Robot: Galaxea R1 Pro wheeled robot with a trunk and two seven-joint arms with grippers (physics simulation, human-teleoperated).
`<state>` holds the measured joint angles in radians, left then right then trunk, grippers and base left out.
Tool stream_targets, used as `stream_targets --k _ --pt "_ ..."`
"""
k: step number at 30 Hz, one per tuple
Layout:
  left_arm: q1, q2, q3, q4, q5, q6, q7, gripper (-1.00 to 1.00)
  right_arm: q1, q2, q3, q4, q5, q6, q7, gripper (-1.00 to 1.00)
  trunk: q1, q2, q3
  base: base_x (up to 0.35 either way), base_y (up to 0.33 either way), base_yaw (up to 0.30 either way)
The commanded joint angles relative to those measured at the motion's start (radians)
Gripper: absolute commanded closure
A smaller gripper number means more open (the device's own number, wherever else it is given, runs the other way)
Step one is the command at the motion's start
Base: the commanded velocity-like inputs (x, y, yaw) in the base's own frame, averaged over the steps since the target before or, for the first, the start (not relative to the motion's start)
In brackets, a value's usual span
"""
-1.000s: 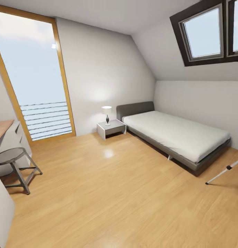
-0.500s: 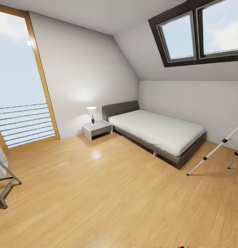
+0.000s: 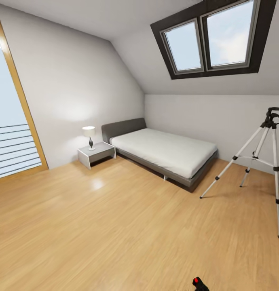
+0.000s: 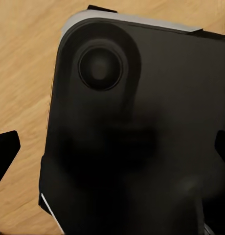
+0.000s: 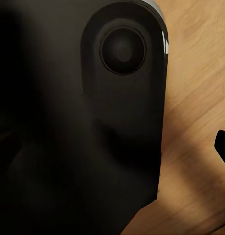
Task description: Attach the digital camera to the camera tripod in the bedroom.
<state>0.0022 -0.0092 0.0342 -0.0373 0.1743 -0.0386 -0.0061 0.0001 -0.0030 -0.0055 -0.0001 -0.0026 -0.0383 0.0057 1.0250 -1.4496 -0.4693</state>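
Looking across the bedroom, you've got the camera tripod (image 3: 264,161) standing on the wood floor (image 3: 127,226) at right, just past the foot of the bed (image 3: 163,153), head w/ nothing mounted. Digital camera (image 3: 199,284) pokes in at bottom edge, red dot up, well apart from tripod. Wrist views: dark robot body over floor; can't tell either gripper's state.

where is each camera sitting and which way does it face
Head view: on the robot's head, facing across the bedroom at the bed and tripod; a small black thing with a red dot shows at the bottom edge.
Left wrist view: near that arm's gripper, facing a dark robot part over wood floor.
Right wrist view: the same, dark part close up.
Both wrist views share floor.
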Motion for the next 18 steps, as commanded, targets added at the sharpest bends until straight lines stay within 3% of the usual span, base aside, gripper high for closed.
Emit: stream_targets --k 1,4,5,18 --pt "0.000 0.000 0.009 -0.001 0.025 -0.002 -0.001 -1.00 0.000 0.000 -0.001 0.000 0.000 -0.003 0.001 -1.00 0.000 0.000 -0.001 0.000 0.000 -0.287" --pt "0.000 0.000 0.032 -0.001 0.102 -0.003 -0.001 -1.00 0.000 0.000 -0.001 0.000 0.000 -0.003 0.000 -1.00 0.000 0.000 -0.001 0.000 0.000 -0.283" --pt "0.000 0.001 0.041 -0.002 0.173 -0.003 -0.001 -1.00 0.000 0.000 -0.001 0.000 0.001 -0.003 0.000 -1.00 0.000 0.000 -0.001 0.000 0.000 -0.141" --pt "0.001 0.000 0.035 -0.001 0.194 -0.004 0.000 -1.00 0.000 -0.003 0.008 0.000 0.012 0.000 -0.010 -1.00 0.000 0.000 -0.001 0.000 0.000 -0.040"
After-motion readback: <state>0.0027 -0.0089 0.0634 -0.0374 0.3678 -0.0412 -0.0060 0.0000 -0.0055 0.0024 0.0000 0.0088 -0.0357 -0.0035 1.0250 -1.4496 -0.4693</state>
